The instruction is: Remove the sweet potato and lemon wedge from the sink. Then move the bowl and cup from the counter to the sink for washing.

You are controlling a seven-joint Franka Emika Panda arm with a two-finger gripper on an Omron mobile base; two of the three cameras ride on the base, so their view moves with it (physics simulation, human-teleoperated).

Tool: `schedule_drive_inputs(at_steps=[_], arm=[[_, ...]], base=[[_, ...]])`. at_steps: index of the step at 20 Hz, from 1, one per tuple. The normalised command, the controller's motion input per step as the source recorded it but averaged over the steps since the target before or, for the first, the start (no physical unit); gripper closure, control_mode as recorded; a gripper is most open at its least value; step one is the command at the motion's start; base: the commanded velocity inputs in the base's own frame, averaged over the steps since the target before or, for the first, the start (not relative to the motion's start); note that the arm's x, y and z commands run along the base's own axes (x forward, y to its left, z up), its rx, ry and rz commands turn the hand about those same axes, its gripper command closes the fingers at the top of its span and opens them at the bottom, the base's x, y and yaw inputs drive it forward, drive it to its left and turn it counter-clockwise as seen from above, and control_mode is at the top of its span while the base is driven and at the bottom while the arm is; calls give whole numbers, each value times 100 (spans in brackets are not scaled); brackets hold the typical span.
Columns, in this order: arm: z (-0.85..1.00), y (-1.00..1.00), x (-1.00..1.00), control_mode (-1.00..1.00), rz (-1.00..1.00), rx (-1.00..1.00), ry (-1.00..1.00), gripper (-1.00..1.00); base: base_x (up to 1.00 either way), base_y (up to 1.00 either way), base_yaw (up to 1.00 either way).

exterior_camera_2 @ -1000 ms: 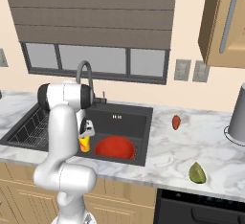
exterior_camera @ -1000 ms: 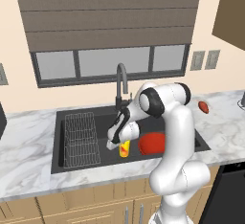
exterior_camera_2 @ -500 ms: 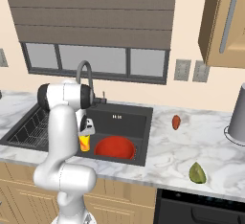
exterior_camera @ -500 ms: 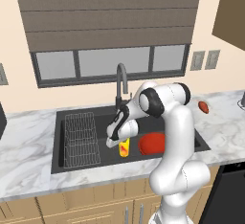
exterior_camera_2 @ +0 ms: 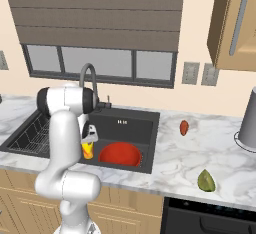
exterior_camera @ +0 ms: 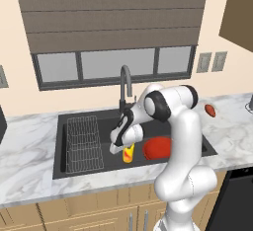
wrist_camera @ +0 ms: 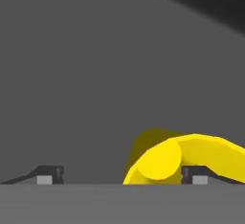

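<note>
beside the bowl (exterior_camera_2: 120,154), cup (exterior_camera: 128,153) upright; fingers (wrist_camera: 194,175) apart.

A small yellow tumbler with an orange band (exterior_camera: 128,153) stood at the frame's centre, beside a glossy red round bowl (exterior_camera: 157,147). Both sat in a dark-grey rectangular sink basin (exterior_camera: 89,166) set in white, grey-veined marble counter (exterior_camera_2: 220,153). At right of centre lay an orange-red oval sweet potato (exterior_camera_2: 184,127); lower right, a yellow-green lemon wedge (exterior_camera_2: 206,180). The slatted window blind (exterior_camera: 113,13) was brown.
</note>
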Motion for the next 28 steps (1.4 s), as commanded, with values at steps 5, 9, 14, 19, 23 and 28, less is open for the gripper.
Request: schedule_drive_inputs(at_steps=[5, 9, 14, 19, 23, 28], arm=[[0, 0, -20, -100, 0, 0, 0, -100], [4, 0, -15, -100, 0, 0, 0, -100], [14, 0, -6, -100, 0, 0, 0, -100], [26, 0, -1, -100, 0, 0, 0, -100], [30, 0, -6, -100, 0, 0, 0, -100], [29, 0, -10, -100, 0, 0, 0, -100]], base=[[0, 0, 0], [0, 0, 0], [0, 0, 0], [0, 0, 0], [0, 0, 0], [0, 0, 0]])
